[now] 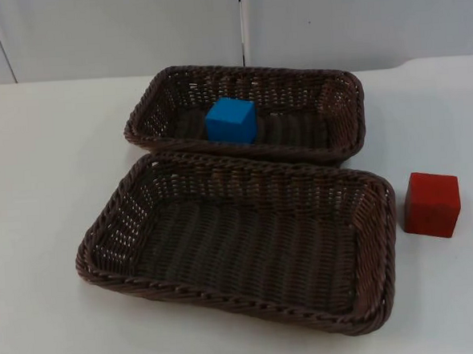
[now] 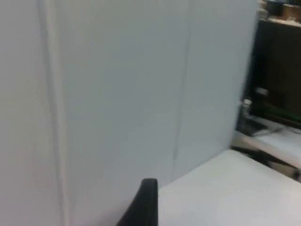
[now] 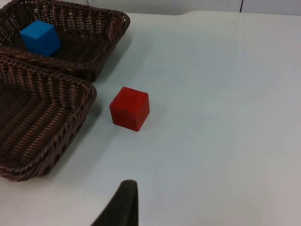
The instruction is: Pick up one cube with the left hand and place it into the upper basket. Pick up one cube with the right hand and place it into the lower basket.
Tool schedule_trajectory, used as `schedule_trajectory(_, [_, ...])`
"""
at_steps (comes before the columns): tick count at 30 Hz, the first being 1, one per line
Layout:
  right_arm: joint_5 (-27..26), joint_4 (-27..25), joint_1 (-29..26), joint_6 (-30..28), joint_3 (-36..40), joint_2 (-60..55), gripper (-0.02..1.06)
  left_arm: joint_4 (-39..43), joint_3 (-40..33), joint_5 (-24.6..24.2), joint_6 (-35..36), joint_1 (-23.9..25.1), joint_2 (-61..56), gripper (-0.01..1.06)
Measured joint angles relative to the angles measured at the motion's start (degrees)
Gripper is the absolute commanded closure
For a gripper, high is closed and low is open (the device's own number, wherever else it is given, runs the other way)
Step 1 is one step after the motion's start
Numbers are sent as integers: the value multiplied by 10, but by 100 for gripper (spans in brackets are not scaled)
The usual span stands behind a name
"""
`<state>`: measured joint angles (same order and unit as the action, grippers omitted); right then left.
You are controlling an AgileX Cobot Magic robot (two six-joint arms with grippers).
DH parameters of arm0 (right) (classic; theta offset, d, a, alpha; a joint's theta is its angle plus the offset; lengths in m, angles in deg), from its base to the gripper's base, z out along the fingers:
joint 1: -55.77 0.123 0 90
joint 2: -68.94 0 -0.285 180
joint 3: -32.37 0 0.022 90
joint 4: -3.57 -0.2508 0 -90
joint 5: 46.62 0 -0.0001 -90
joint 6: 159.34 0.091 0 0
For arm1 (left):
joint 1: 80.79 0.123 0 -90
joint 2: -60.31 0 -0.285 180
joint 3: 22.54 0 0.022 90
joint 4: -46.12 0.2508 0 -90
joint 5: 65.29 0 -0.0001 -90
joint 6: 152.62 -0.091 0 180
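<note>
A blue cube (image 1: 231, 119) lies inside the upper wicker basket (image 1: 340, 98), near its front wall; it is also seen in the right wrist view (image 3: 40, 37). The lower wicker basket (image 1: 111, 225) holds nothing. A red cube (image 1: 432, 203) rests on the white table just right of the lower basket, apart from it. My right gripper (image 3: 124, 202) hovers above the table, a good way short of the red cube (image 3: 130, 108) and beside the lower basket (image 3: 70, 127). My left gripper (image 2: 148, 202) is raised and faces the grey partition wall, away from both baskets.
The two dark brown baskets stand side by side, their long rims almost touching. The grey partition wall (image 1: 131, 31) closes the table's far edge. Bare white table (image 1: 34, 157) lies left of the baskets and around the red cube.
</note>
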<state>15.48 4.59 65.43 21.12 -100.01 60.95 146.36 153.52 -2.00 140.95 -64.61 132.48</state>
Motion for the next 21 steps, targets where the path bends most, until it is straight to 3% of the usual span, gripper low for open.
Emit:
schedule_trajectory(7, [0, 0, 0, -1, 0, 0, -1, 0, -148, -93, 1, -22, -115, 17])
schedule_trajectory(11, [0, 0, 0, 0, 0, 0, -1, 1, -241, -140, 3, -98, -162, 17])
schedule_trajectory(18, [0, 0, 0, 0, 0, 0, -1, 1, -296, -130, 20, -146, -212, 17])
schedule_trajectory(21, [0, 0, 0, 0, 0, 0, -1, 1, -299, -88, -19, -146, -230, 17])
